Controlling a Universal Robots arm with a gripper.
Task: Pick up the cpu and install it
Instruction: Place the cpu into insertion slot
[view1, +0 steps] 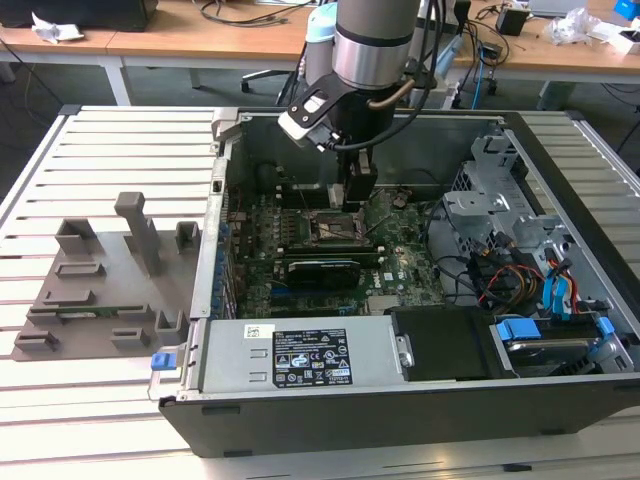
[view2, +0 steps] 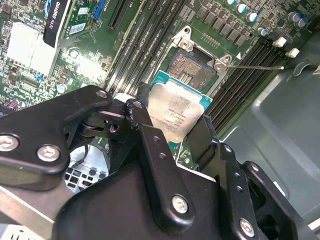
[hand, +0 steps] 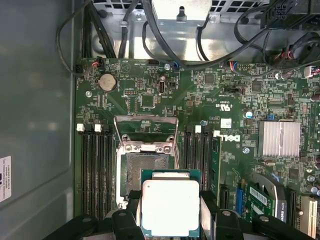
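The end effector (hand: 170, 222) is seen closed on the cpu (hand: 170, 207), its two black fingers (view2: 150, 145) pressed against opposite edges of the chip, with the silvery top turned towards the wrist cameras. The cpu is held in the air just above the motherboard (hand: 230, 100), and in the first wrist view it partly overlaps the open socket (hand: 145, 170) (whose load frame (hand: 146, 127) is folded back). The pick-up can be judged done. The install is not, since the chip is not yet seated. In the exterior view the end effector is seen inside the computer case (view1: 450, 415).
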